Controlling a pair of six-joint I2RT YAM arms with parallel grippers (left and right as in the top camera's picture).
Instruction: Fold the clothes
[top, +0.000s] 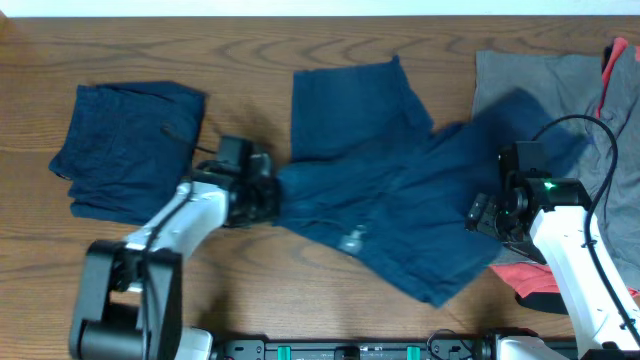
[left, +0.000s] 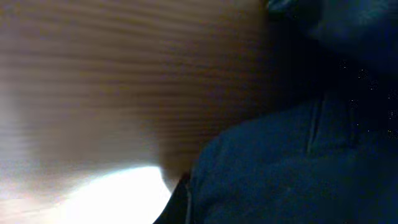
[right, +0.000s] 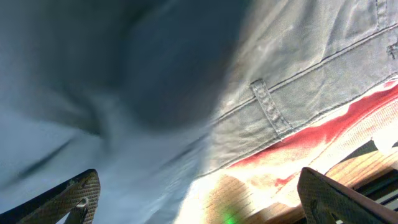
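Note:
Dark navy shorts (top: 385, 195) lie spread and crumpled across the middle of the table. My left gripper (top: 268, 198) is at their left edge, shut on the cloth. In the left wrist view the navy cloth (left: 298, 168) with a seam fills the lower right, and the fingers are hidden. My right gripper (top: 485, 215) hovers over the shorts' right side, wide open. Its fingertips (right: 81, 196) show low in the right wrist view, above pale-lit cloth (right: 124, 93) and a belt loop (right: 268, 106). A folded navy garment (top: 125, 145) lies at the far left.
A grey garment (top: 540, 85) lies at the back right, partly under the shorts. Red cloth (top: 622, 60) shows at the right edge, and more red cloth (top: 525, 280) sits by the right arm's base. Bare wooden table (top: 250, 45) runs along the back.

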